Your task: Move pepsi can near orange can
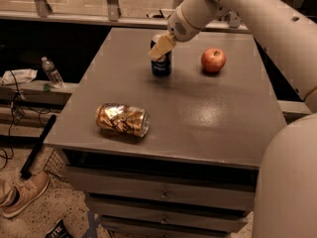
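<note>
Concerning the pepsi can [161, 66]: stands upright toward the far side of the table [213, 118], a little left of centre, well apart from the orange can [122, 119] lying on its side toward the near-left corner. As for the gripper [162, 46]: hangs at the pepsi can's top, overlapping the rim and the upper left of the body; opening and hold on the can, cannot tell. Looks like the grasping step. To do it well: centre on the body below the rim, close square and firm before any lift, raise just enough to free the base, keep upright, carry toward the near left, set down just beside the dented can without nudging it, likely to roll as it lies. Keep clear of the apple [213, 60] on the right.
</note>
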Robot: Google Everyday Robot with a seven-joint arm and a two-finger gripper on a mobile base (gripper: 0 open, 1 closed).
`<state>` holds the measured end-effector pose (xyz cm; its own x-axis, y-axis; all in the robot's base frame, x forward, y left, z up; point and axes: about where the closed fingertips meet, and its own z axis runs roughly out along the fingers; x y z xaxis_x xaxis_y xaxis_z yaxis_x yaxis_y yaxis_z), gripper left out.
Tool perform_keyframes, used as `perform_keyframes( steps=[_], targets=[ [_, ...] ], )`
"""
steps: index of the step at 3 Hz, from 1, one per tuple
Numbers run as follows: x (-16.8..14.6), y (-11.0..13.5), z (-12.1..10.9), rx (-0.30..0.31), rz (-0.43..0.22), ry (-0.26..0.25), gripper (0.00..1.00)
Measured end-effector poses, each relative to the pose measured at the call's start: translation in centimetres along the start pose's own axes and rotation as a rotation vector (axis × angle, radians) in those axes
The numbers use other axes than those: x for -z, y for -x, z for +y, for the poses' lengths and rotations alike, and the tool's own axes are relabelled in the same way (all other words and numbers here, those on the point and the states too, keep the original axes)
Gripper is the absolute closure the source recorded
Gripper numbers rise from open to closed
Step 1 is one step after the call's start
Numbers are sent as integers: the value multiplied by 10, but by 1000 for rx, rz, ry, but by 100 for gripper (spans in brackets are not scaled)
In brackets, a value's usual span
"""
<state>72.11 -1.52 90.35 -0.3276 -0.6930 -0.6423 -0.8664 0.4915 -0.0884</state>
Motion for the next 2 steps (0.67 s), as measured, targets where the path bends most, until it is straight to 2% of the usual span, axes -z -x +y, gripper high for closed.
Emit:
perform_keyframes(
  steps=[1, 2],
  targets=[
    [4, 12, 13, 46, -13, 21, 72],
    [34, 20, 39, 134, -24, 12, 95]
  ],
)
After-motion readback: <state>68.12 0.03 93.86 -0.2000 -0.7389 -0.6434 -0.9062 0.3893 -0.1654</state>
